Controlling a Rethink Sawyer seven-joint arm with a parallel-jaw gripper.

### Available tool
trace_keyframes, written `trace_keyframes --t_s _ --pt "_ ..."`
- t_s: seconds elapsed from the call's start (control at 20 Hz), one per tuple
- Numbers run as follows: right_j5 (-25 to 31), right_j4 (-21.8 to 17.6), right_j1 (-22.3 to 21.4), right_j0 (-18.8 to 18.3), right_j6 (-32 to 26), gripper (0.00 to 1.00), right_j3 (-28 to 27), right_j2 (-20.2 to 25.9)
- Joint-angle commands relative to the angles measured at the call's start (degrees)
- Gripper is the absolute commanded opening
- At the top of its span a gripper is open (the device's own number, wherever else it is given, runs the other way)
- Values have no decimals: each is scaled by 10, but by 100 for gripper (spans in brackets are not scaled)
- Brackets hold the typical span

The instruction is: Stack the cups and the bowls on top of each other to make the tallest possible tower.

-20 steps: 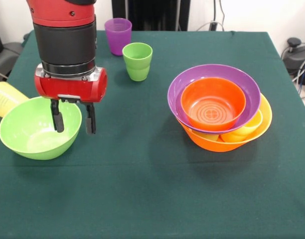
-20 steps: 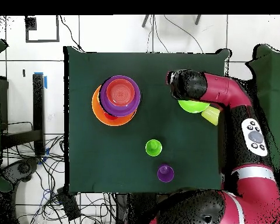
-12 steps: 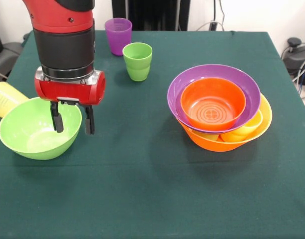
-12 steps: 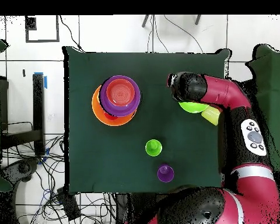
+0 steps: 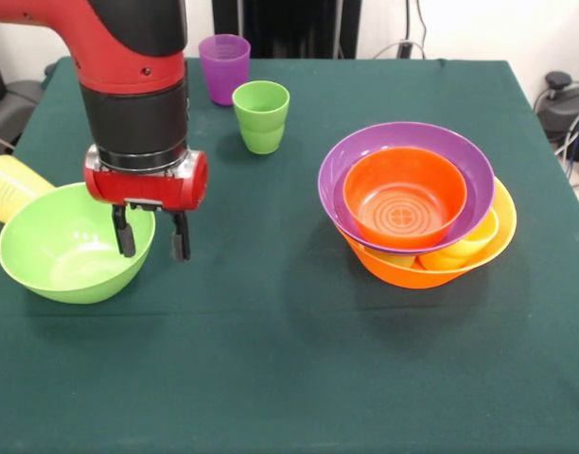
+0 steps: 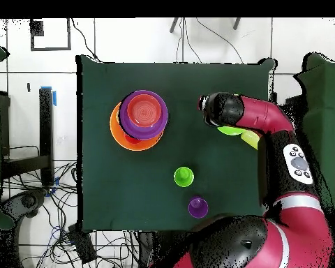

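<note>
Green cloth covers the tabletop (image 5: 299, 378). Gripper (image 5: 153, 241) hangs at the lime green bowl (image 5: 67, 248), jaws spread and straddling its rim, one finger inside, one outside. Pale yellow cup (image 5: 8, 185) lies touching that bowl near the tabletop's edge. Tower (image 5: 417, 203): yellow-orange bowl, purple bowl, orange bowl. Purple cup (image 5: 224, 67) and lime green cup (image 5: 261, 115) stand toward the far edge.

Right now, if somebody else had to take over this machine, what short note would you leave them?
Gripper: open, empty, fingers straddling the right rim of the deep lime green plastic bowl.
Tower: small orange bowl inside wide purple bowl, on the large yellow-orange bowl; a yellow-orange cup shows underneath.
Loose: pale yellow cup behind the lime bowl; purple cup and lime green cup upright.
Left: add the lime bowl, then the cups.
</note>
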Motion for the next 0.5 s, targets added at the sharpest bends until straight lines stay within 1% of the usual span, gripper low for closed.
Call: trace_keyframes --t_s 0.05,0.5 --pt "10 -13 21 -1 10 100 41 -4" --pt "18 -5 28 5 30 100 30 -26"
